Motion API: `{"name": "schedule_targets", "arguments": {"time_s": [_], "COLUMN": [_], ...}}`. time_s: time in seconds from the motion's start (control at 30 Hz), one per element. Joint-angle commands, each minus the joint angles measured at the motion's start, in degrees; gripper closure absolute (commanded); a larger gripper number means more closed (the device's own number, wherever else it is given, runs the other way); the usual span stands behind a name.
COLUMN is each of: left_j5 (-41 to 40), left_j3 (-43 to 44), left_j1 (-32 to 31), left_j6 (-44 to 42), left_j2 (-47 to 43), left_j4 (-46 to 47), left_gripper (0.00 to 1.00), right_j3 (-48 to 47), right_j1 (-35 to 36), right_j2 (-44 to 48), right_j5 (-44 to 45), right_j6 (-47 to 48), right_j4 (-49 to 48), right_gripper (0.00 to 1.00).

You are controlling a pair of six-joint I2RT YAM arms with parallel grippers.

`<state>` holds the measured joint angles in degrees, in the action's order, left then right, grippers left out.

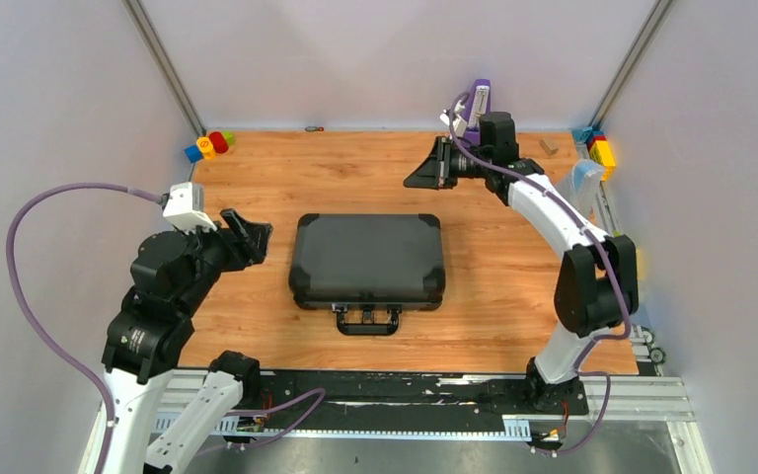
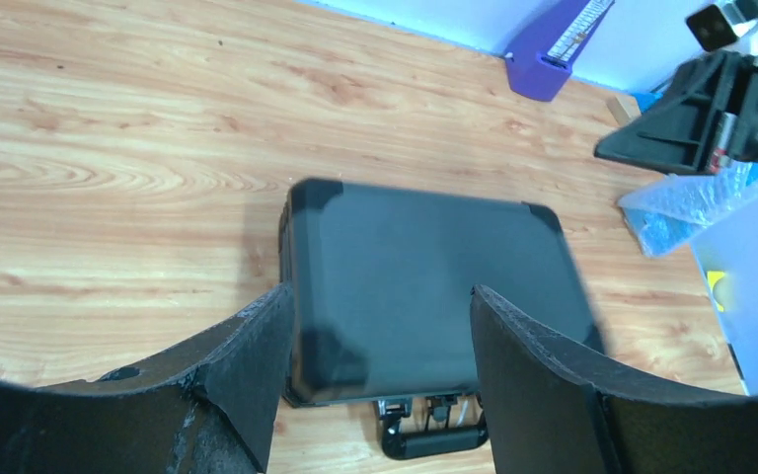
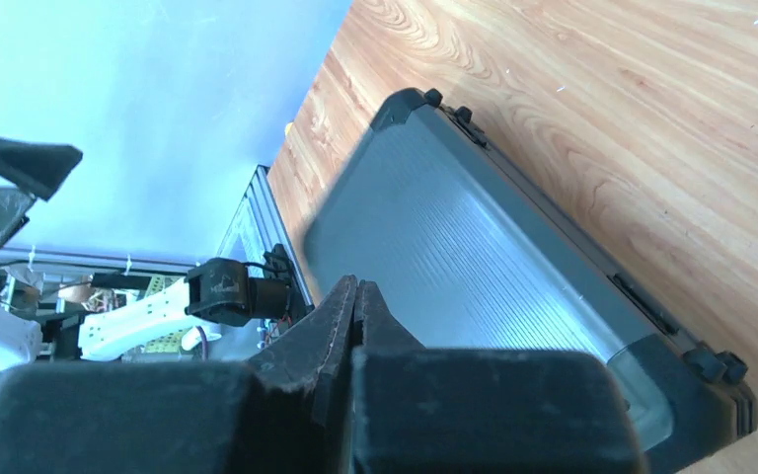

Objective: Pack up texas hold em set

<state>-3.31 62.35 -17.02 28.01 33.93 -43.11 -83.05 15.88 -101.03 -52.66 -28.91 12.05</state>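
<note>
Lying shut, contents hidden: black briefcase [image 1: 367,259]

The briefcase [image 1: 367,259] lies closed in the middle of the table [image 1: 257,178], its handle [image 1: 366,321] toward the near edge. The left gripper [image 1: 255,233] hangs just left of it, and the right gripper [image 1: 413,179] is behind it. A metronome [image 1: 479,99] stands by the far wall, and what seems to be a plastic bag [image 1: 582,183] lies at the right edge.

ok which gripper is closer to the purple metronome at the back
Right. The right gripper hangs close by the purple metronome, on its near left; the left gripper is far off, at the left end of the black rectangular briefcase.
</note>
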Motion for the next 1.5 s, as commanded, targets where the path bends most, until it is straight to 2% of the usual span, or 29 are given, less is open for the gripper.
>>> {"name": "schedule_targets", "arguments": {"time_s": [0.0,0.13,0.23,0.43,0.53,0.57,0.63,0.67,0.7,0.77,0.9,0.97,1.17,1.27,1.33,1.47], "left_j5": [-1.86,0.87,5.87,15.85,14.16,11.85,8.97,7.93,7.73,8.26,11.68,12.61,9.98,12.47,14.12,9.05], "left_j3": [1.26,-1.87,-5.54,-12.36,-14.29,-14.80,-15.51,-16.19,-16.59,-18.10,-22.14,-23.29,-19.99,-16.49,-15.56,-14.76], "left_j1": [0.03,0.01,0.05,0.05,0.05,0.05,0.05,0.05,0.10,0.20,0.31,0.37,0.17,-1.05,-4.06,-15.11], "left_j6": [-2.87,-2.13,-1.63,0.74,2.37,2.99,3.51,3.69,3.84,4.84,8.48,9.90,8.47,7.30,7.36,9.29], "left_j2": [0.60,1.03,3.32,10.32,13.11,14.33,15.75,16.13,16.86,17.78,19.21,19.08,15.40,14.70,14.49,15.28], "left_j4": [-3.13,-0.39,1.64,7.47,7.28,6.83,5.55,5.52,5.99,7.64,13.00,14.07,9.14,6.78,7.74,9.45], "left_gripper": [0.27,0.27,0.27,0.26,0.24,0.23,0.20,0.19,0.19,0.21,0.25,0.27,0.31,0.32,0.34,0.35], "right_j3": [6.14,12.78,18.78,27.67,32.46,33.90,36.61,37.80,38.61,39.44,39.64,40.07,40.80,41.17,41.94,42.94], "right_j1": [-0.16,1.44,3.95,15.65,18.12,18.21,18.30,18.31,18.32,18.27,18.28,18.46,20.73,21.48,21.95,22.56], "right_j2": [5.31,10.96,15.91,22.10,23.01,23.32,24.25,24.92,25.45,26.21,28.78,30.94,35.97,36.86,37.60,38.00], "right_j5": [-0.03,6.11,13.16,28.91,31.94,32.27,33.00,33.61,34.26,34.58,30.80,28.12,29.31,30.01,30.52,30.99], "right_j6": [4.34,4.71,5.98,11.53,10.62,10.16,9.85,9.76,9.75,10.14,10.15,9.93,9.68,9.43,9.21,8.44], "right_j4": [1.63,2.52,3.21,6.85,6.96,6.79,6.09,5.79,5.76,6.19,6.77,6.27,6.07,5.67,4.72,3.60], "right_gripper": [1.00,1.00,1.00,0.91,0.88,0.78,0.42,0.33,0.29,0.28,0.36,0.37,0.38,0.39,0.39,0.38]}}
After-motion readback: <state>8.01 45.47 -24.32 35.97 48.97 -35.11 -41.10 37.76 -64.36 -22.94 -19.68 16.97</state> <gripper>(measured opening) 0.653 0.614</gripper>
